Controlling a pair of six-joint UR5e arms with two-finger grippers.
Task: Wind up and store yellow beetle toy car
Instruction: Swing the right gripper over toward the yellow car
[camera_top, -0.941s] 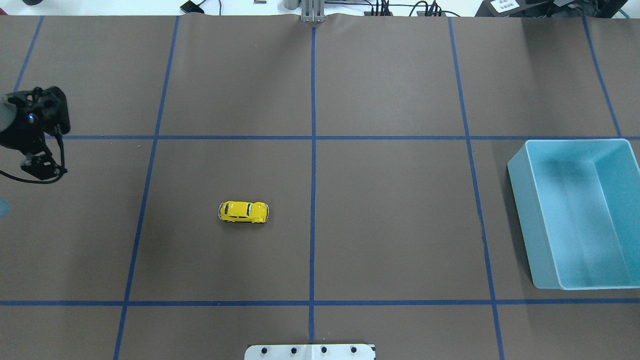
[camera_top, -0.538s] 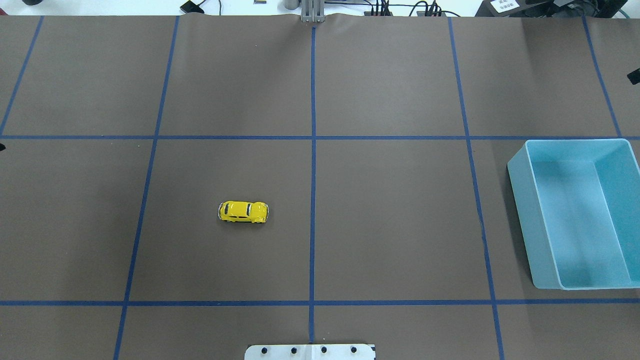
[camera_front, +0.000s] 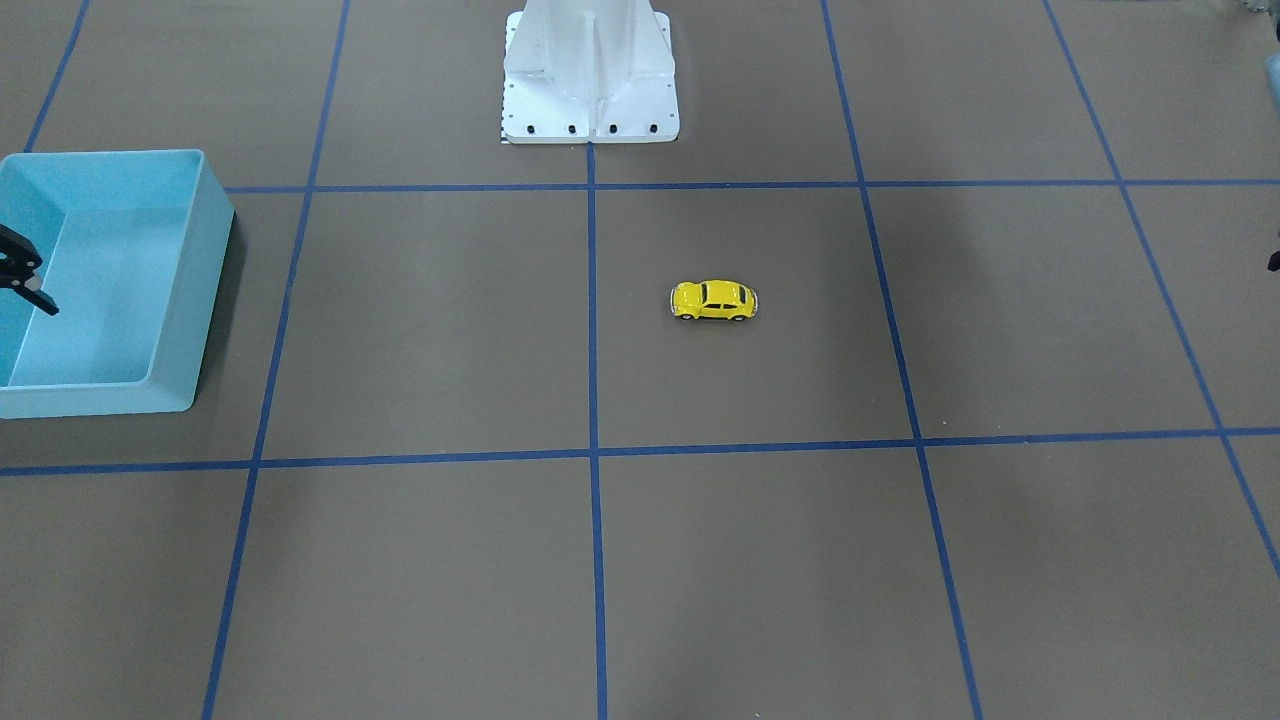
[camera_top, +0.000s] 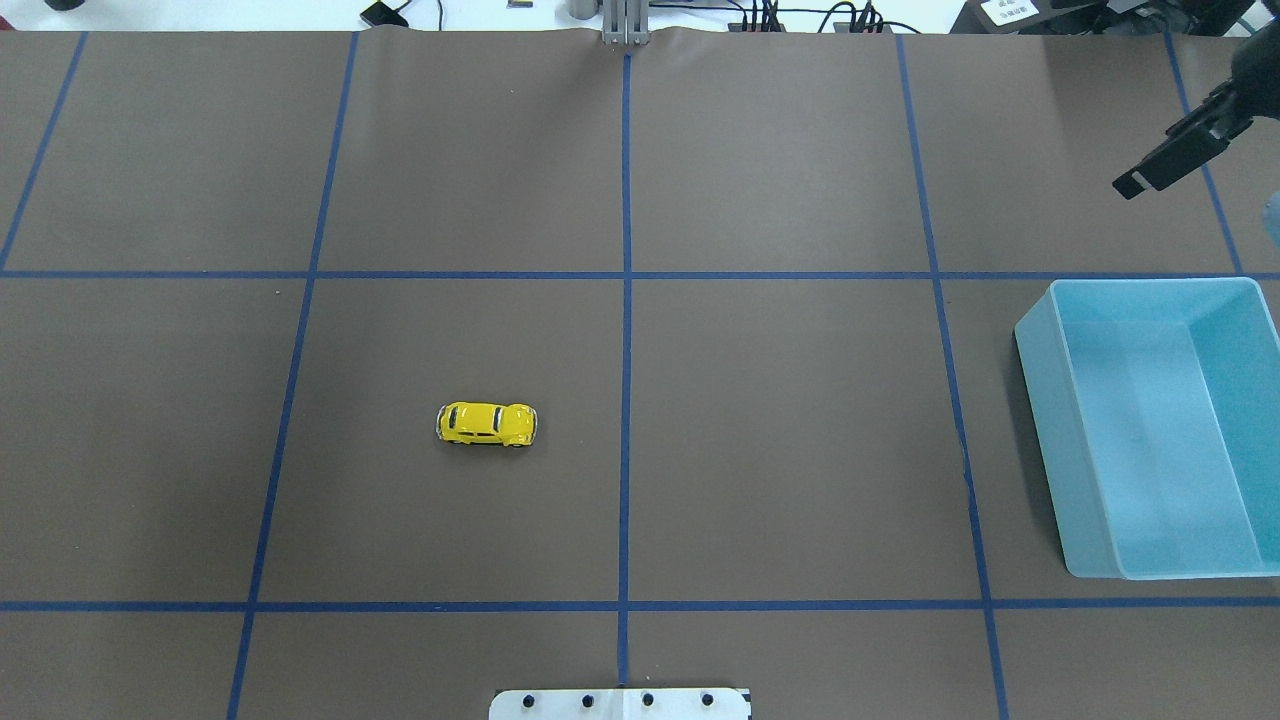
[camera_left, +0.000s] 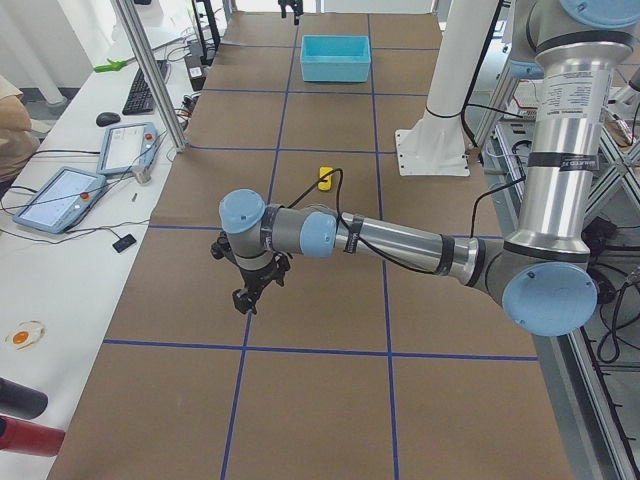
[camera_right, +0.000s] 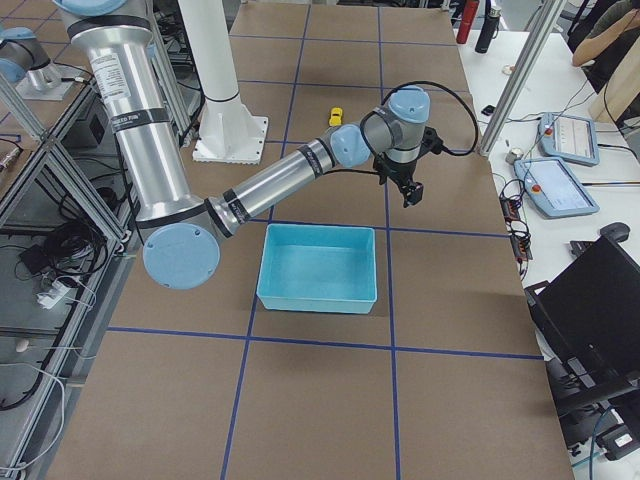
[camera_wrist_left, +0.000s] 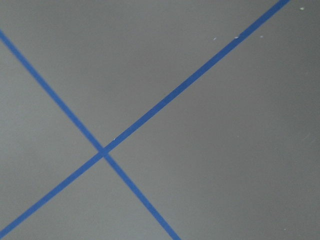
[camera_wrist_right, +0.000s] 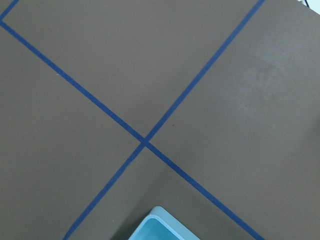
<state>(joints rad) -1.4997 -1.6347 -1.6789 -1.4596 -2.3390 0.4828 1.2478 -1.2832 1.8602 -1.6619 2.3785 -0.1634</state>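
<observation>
The yellow beetle toy car (camera_top: 487, 424) rests on its wheels on the brown table, left of the centre tape line, and nothing touches it; it also shows in the front-facing view as the small car (camera_front: 713, 300). My left gripper (camera_left: 248, 298) hangs over the table's far left end, well away from the car; it is open. Only part of my right gripper (camera_top: 1178, 158) shows, at the top right beyond the bin, and its jaws cannot be read.
A light blue bin (camera_top: 1040, 400) stands at the table's right side with nothing inside; its corner (camera_wrist_right: 161, 226) shows in the right wrist view. The robot's white base (camera_front: 590, 90) is at the near edge. Blue tape lines grid the table.
The left gripper has gone out of the overhead view past its left edge. The right gripper has come into that view at the top right. The car has not moved.
</observation>
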